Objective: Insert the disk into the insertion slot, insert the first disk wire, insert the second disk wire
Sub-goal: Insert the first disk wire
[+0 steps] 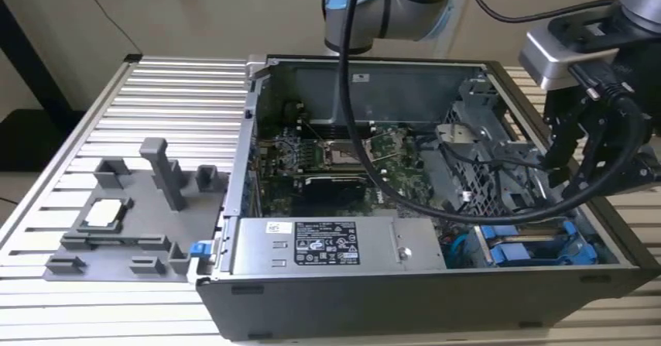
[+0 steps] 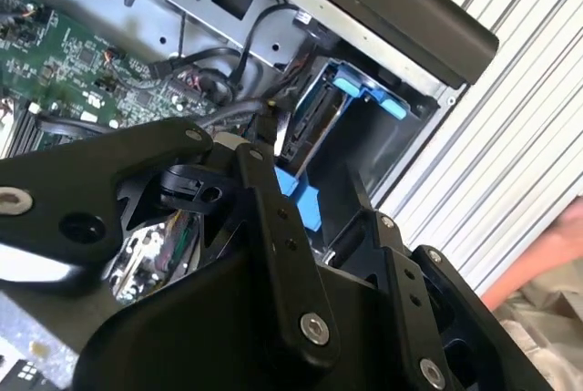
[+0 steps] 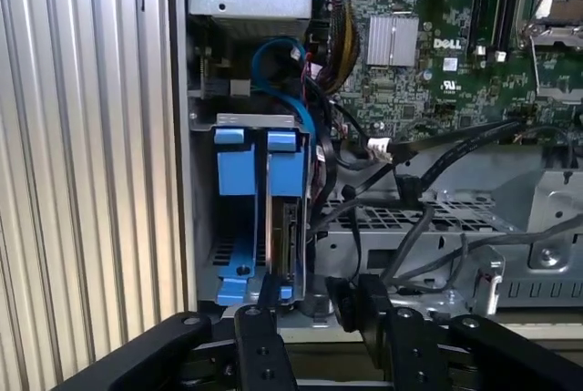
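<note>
Exterior view first: the arm has its fingers (image 1: 559,151) poised over the right side of the open computer case (image 1: 413,299), which sits on the ribbed desk (image 1: 155,106). Right below the fingers, down in the near corner, the disk (image 1: 522,251) stands in its blue carrier (image 1: 573,247). The silver power-supply box (image 1: 315,245) lies further along the case wall, away from the fingers, and the grey fixture (image 1: 135,222) out on the desk is well apart from them. On to the second wrist view: the fingers (image 2: 273,218) loom large, spread apart with nothing between them. Just beyond their tips is the blue carrier (image 2: 369,90), with the dark edge of the disk (image 2: 305,122) showing inside the bay. The green motherboard (image 2: 82,54) lies off to one side of the fingers. Now the first wrist view: the fingers (image 3: 260,332) sit parted and empty, a clear gap between them. Straight ahead of that gap the disk (image 3: 288,236) stands on edge in the blue carrier (image 3: 282,168), seated in the bay, close to the fingertips but not touching. Loose black cables (image 3: 428,159) trail beside the bay; whether any is plugged into the disk, I cannot tell.
</note>
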`<state>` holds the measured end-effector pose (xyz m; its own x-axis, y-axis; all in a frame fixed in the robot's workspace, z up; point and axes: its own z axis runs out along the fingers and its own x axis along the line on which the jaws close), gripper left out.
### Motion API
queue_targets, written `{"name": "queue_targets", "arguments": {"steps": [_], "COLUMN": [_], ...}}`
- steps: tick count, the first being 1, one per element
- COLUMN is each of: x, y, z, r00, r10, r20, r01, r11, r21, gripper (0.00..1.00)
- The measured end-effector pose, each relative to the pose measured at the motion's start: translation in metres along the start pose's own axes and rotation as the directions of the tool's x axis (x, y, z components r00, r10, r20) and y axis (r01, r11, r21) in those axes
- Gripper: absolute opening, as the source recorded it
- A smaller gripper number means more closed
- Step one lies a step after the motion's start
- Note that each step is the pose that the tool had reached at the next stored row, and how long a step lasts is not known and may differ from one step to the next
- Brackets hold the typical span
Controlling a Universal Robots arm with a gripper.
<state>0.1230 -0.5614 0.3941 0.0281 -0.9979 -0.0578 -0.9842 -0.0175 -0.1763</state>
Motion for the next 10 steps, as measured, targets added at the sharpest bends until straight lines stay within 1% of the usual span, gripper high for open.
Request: {"name": "queue_targets", "arguments": {"steps": [3,4,6,10], "x": [-0.0030,-0.0033,-0.0034,-0.0033], "y": [0.0014,0.0018,0.0020,0.0022], "z": [0.0029,0.0039,0.0048,0.0050], "r00": [0.9999,0.9999,0.9992,0.9971], "r10": [-0.011,-0.016,-0.039,-0.076], "r20": [0.0013,0.0019,0.0030,-0.0011], "r01": [0.011,0.015,0.039,0.076], "r11": [0.9997,0.9996,0.9990,0.9969], "r21": [0.0200,0.0227,0.0230,0.0212], "gripper": [0.47,0.47,0.47,0.47]}}
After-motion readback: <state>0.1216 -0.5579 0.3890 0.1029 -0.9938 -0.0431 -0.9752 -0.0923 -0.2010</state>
